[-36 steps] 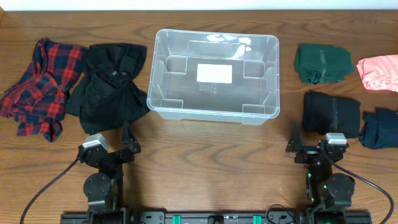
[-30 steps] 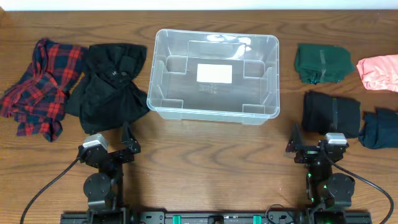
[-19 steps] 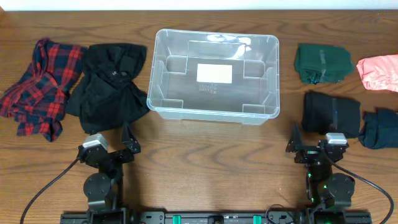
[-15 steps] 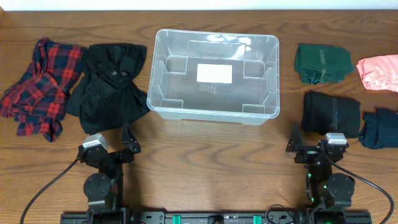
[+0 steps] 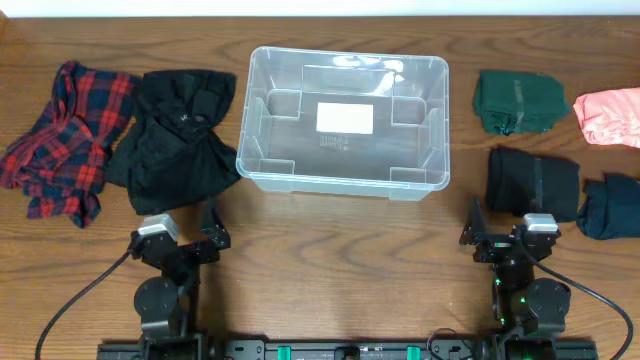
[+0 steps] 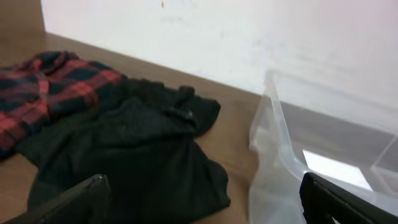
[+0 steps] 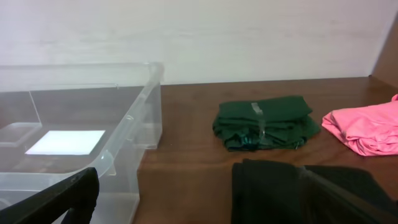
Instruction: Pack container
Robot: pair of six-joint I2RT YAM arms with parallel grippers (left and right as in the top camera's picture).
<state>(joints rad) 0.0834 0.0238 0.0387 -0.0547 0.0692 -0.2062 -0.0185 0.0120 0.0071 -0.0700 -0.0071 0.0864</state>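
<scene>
The container (image 5: 340,183) is a clear plastic bin with a white label (image 5: 345,118) on its base and nothing inside; it stands at the table's back middle. It also shows in the left wrist view (image 6: 273,155) and the right wrist view (image 7: 127,134). My left gripper (image 5: 208,225) is open and empty, well above the table at the front left, just short of a crumpled black garment (image 5: 175,135); its fingers frame the left wrist view (image 6: 205,205). My right gripper (image 5: 475,228) is open and empty at the front right (image 7: 205,199), beside a folded black garment (image 5: 533,183).
A red plaid shirt (image 5: 65,135) lies at the far left. At the right lie a folded green garment (image 5: 518,100), a pink one (image 5: 608,115) and a dark navy one (image 5: 612,205). Both arm bases sit at the table's front edge.
My left gripper has shifted slightly to the right. The right arm, the container and the clothes have not moved.
</scene>
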